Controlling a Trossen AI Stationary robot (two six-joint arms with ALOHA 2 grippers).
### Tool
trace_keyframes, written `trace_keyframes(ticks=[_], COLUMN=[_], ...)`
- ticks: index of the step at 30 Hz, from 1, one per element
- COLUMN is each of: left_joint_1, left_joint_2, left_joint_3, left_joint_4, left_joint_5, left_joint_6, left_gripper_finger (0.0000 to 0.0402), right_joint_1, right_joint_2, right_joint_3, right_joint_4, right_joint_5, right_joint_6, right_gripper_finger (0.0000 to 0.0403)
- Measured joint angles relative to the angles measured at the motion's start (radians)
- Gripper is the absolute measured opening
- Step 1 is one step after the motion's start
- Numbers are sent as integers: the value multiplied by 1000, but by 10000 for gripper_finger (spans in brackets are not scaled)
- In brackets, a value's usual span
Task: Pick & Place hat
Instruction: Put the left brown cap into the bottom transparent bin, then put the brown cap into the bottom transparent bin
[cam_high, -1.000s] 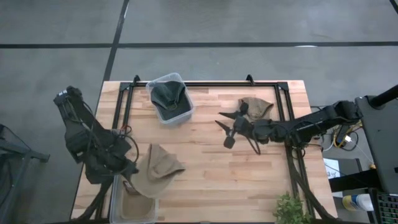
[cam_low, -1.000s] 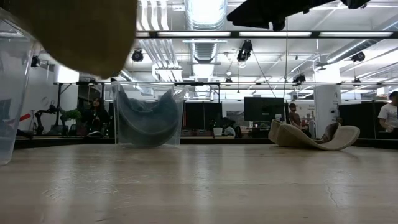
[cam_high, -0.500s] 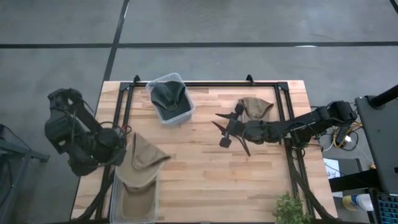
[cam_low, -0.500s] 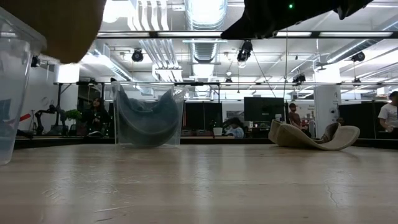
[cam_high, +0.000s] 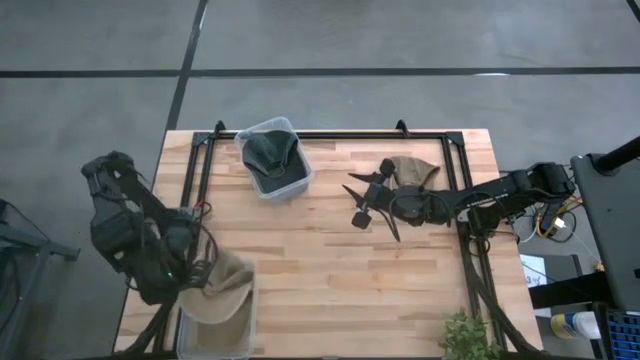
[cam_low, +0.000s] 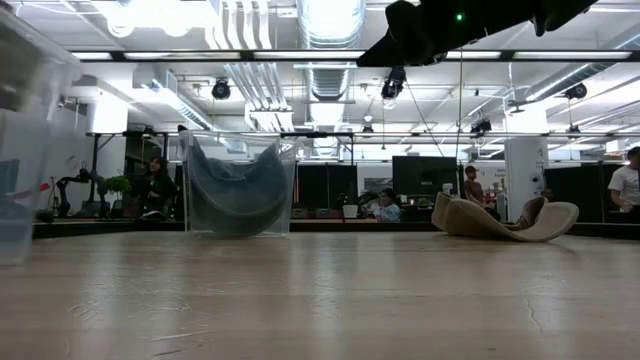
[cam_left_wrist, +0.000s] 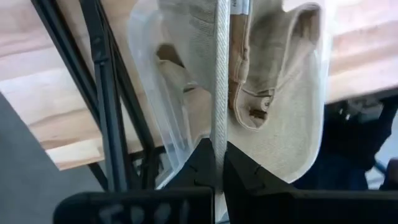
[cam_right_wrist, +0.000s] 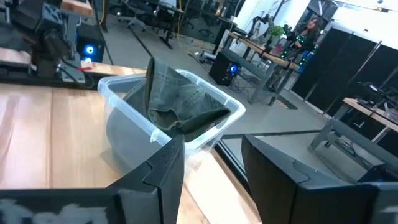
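1. High view: the left gripper (cam_high: 207, 283) hangs over the clear bin (cam_high: 243, 335) at the table's near left corner, lowering a tan hat (cam_high: 228, 290) into it. A dark green hat (cam_high: 273, 152) fills a second clear bin (cam_high: 297, 186) at the far edge, and another tan hat (cam_high: 410, 173) lies on the wood just beside the right gripper (cam_high: 366, 205), whose fingers stand spread and empty

2. Low view: that loose hat (cam_low: 505, 220) rests flat at right; the far bin (cam_low: 238, 186) shows its dark hat

3. Left wrist view: the fingers (cam_left_wrist: 202, 163) appear pinched on the tan hat's fabric, the crown (cam_left_wrist: 280, 93) sagging inside the bin. Judged best: let go only once the brim clears the bin's rim

4. Right wrist view: parted fingers (cam_right_wrist: 165, 165) face the far bin
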Motion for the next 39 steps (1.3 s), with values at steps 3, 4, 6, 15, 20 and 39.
trace_keyframes(ticks=[3, 4, 6, 15, 20, 39], left_joint_1=[12, 17, 22, 37, 37, 46], left_joint_2=[29, 42, 68, 170, 217, 237], left_joint_3=[0, 0, -2, -2, -2, -2], left_joint_4=[-24, -23, -19, 105, 205, 48], left_joint_5=[-11, -14, -14, -18, -16, -144], left_joint_6=[6, 9, 9, 38, 73, 237], left_gripper_finger=[12, 14, 15, 18, 29, 176], right_joint_1=[0, 0, 0, -1, 0, 0], right_joint_2=[0, 0, 1, 1, 1, 0], right_joint_3=[-2, -2, -2, -4, -5, -10], right_joint_4=[-6, -6, -7, -8, -9, -47], right_joint_5=[0, 0, 0, 0, 0, 0], right_joint_6=[4, 4, 0, -4, -4, -2], right_gripper_finger=[152, 150, 148, 152, 147, 139])
